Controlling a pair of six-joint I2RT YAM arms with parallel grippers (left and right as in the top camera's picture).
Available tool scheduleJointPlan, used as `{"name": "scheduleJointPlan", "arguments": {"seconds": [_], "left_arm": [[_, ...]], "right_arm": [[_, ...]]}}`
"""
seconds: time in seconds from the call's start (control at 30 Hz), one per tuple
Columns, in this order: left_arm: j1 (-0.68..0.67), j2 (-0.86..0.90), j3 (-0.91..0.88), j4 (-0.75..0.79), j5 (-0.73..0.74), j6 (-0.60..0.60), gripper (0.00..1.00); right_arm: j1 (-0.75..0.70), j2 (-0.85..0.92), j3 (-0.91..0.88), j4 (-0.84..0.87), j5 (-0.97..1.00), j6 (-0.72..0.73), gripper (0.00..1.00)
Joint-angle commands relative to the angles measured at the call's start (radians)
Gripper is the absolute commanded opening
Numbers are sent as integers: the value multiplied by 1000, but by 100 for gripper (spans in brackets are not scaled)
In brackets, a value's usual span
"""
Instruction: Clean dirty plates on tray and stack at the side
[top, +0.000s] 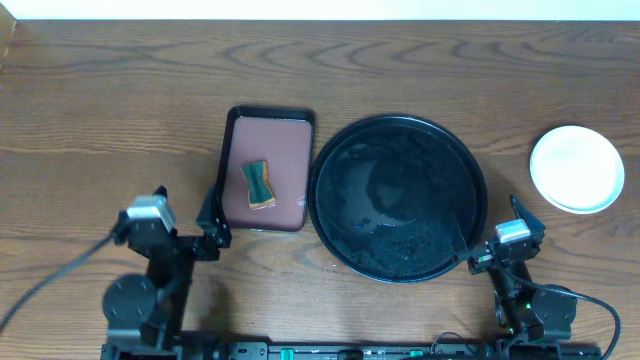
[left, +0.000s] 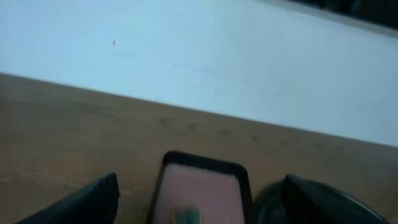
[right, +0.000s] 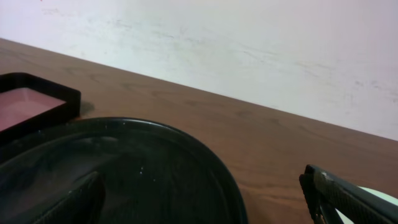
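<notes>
The black tray (top: 398, 198) sits at centre right with no plates on it, and its glossy surface shows in the right wrist view (right: 124, 174). The plates (top: 576, 168) stand in one pale stack on the table to the right of the tray. An edge of the stack shows in the right wrist view (right: 387, 198). No smear shows on the top plate. My left gripper (top: 210, 228) is open and empty in front of the brown tray (left: 199, 208). My right gripper (top: 488, 240) is open and empty at the black tray's front right rim (right: 208, 202).
A smaller rectangular brown tray (top: 268, 170) lies left of the black tray and holds a green and tan sponge (top: 258, 184). The sponge and this tray also show in the left wrist view (left: 185, 216). A pale wall runs along the table's far edge.
</notes>
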Motion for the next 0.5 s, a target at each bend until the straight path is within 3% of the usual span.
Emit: {"name": "scheduleJointPlan", "arguments": {"seconds": [0.0,0.13,0.47], "left_arm": [[5,-127,-114,55,14,24,84],[5,-254,-218,110,14,24,84],[5,-249,-366,237,26,24,84]], "right_arm": [[-9,-6,-5,0,-1,-10,99],[-9,-6,-4,0,-1,-10,99],[-9,-6,-4,0,-1,-10,99]]}}
